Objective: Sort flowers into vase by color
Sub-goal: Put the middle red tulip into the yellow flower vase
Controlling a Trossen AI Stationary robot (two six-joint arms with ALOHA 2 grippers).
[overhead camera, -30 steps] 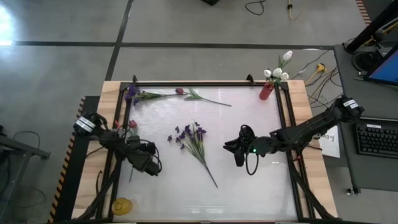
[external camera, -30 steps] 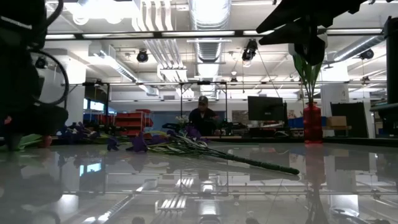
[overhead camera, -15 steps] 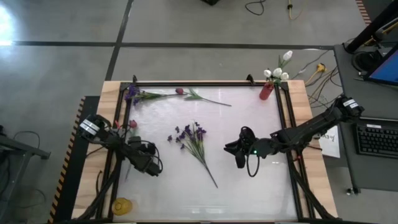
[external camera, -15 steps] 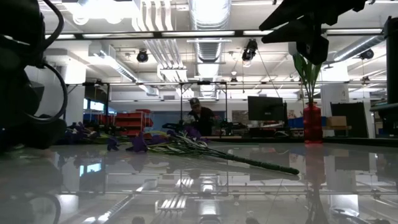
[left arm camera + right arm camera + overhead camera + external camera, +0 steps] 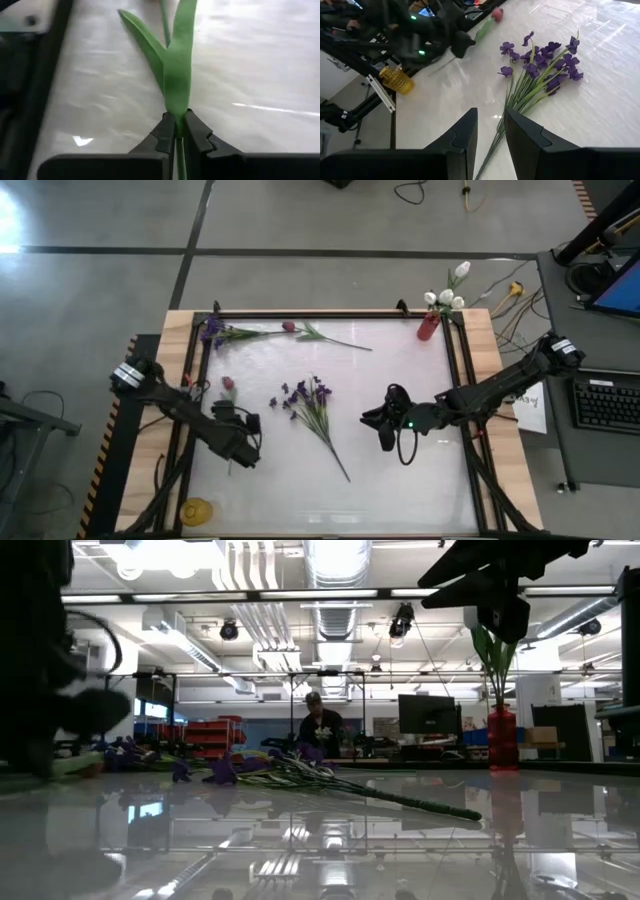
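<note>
**Pink-red bud clamped by the left gripper; right arm parked mid-table**

In the left wrist view, the left gripper is seen closed on a thin green stem, its two dark ridged fingers pressed together with flat, blade-shaped leaves fanning out just beyond them. That grip is not legible from above; there the left gripper is shown near the table's left edge, with the pink-red bud at the far end of the held stem.

The right gripper is placed right of centre over the glossy white table. From its wrist camera the fingers are seen parted, a narrow gap between them, nothing held. Ahead of them lies the purple spray, small blossoms on a bundle of wiry green stems; it is loose on the table, mid-surface.

The overhead view shows a further purple flower and a pink bud lying along the far edge. A red vase with white tulip buds is stood at the far right corner, and a ribbed yellow vase at the near left corner. The low view alone reveals a person in the room behind the table.
</note>
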